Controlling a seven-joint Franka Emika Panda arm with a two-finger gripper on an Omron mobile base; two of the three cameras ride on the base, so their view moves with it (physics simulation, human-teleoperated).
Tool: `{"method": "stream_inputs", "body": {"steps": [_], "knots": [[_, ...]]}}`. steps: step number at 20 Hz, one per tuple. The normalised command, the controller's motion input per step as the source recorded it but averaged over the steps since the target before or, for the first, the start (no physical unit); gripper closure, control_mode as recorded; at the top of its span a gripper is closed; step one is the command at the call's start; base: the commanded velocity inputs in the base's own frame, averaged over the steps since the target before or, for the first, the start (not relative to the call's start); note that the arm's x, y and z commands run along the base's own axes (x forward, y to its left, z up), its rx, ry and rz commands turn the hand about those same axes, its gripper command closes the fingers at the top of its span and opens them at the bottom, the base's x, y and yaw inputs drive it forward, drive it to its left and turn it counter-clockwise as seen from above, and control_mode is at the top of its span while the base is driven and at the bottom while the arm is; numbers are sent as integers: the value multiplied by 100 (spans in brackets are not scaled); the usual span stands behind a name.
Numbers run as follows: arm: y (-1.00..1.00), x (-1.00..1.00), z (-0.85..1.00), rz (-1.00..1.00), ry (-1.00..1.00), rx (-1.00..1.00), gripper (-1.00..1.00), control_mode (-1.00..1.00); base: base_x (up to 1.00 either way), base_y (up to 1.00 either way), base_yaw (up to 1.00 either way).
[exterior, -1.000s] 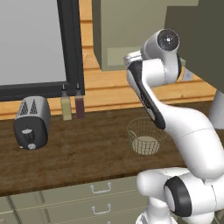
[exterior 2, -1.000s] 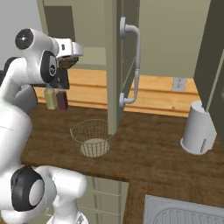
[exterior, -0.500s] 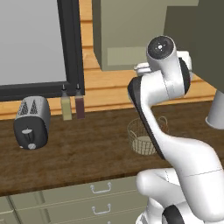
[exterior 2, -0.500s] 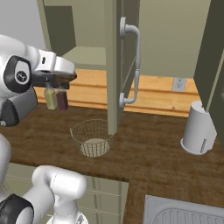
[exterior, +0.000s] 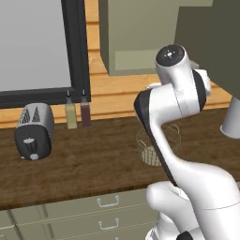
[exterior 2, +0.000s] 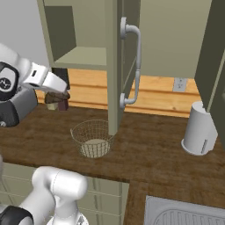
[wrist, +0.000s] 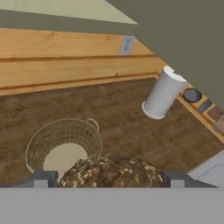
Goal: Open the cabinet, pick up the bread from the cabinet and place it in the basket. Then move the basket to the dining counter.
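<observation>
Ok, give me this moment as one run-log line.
cabinet door: open | gripper: shut on bread | bread: above counter, beside basket | basket: empty, on counter

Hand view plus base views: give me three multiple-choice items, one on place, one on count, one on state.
1. Where is the basket?
A. on the worktop below the open cabinet
B. on the cabinet shelf
C. in the sink

2. How many bottles stand by the toaster?
A. one
B. two
C. four

3. What state is the bread in?
A. lying in the basket
B. on the shelf
C. held between the gripper fingers

Answers: 1 A, it sits on the dark wood beneath the door. 2 B, a pale and a dark bottle side by side. 3 C, the hand view shows it between the fingertips, off to the side of the basket.
</observation>
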Motion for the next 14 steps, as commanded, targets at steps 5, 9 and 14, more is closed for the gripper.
{"method": "stream_inputs", "body": {"steps": [5,9,14], "knots": [[0,5,-85,6,8,16,100,-100,0,0,0],[-2,23,-87,3,12,10,100,-100,0,0,0],[-24,44,-34,4,17,17,100,-100,0,0,0]]}}
